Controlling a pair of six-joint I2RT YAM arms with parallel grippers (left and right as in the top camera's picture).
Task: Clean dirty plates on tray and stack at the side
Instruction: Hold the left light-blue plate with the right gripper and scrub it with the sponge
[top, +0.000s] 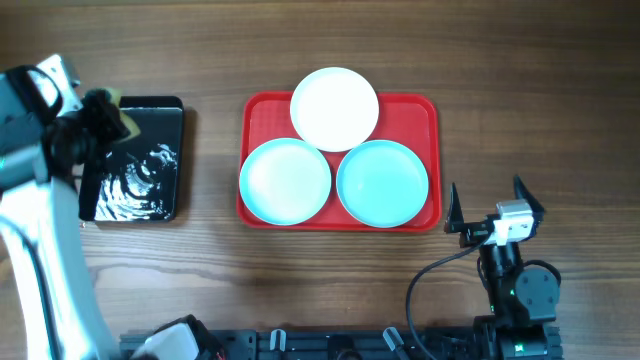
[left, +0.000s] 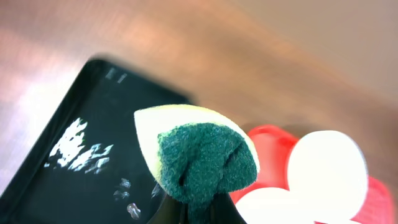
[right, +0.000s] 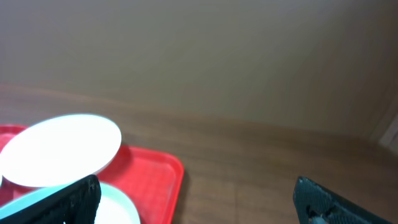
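The red tray (top: 428, 112) lies mid-table and holds three plates: a white plate (top: 334, 108) at the back, resting on the rim, and two pale turquoise plates, one at the front left (top: 285, 181) and one at the front right (top: 382, 183). My left gripper (top: 103, 117) is shut on a yellow and green sponge (left: 202, 154) above the black tray's (top: 140, 160) far end. My right gripper (top: 488, 208) is open and empty, right of the red tray's front right corner. The white plate (right: 62, 148) and red tray (right: 155, 177) show in the right wrist view.
The black glossy tray shows white reflections (top: 148, 172) (left: 74, 146). It lies left of the red tray, with bare wooden table between them. The arm bases stand at the table's front edge.
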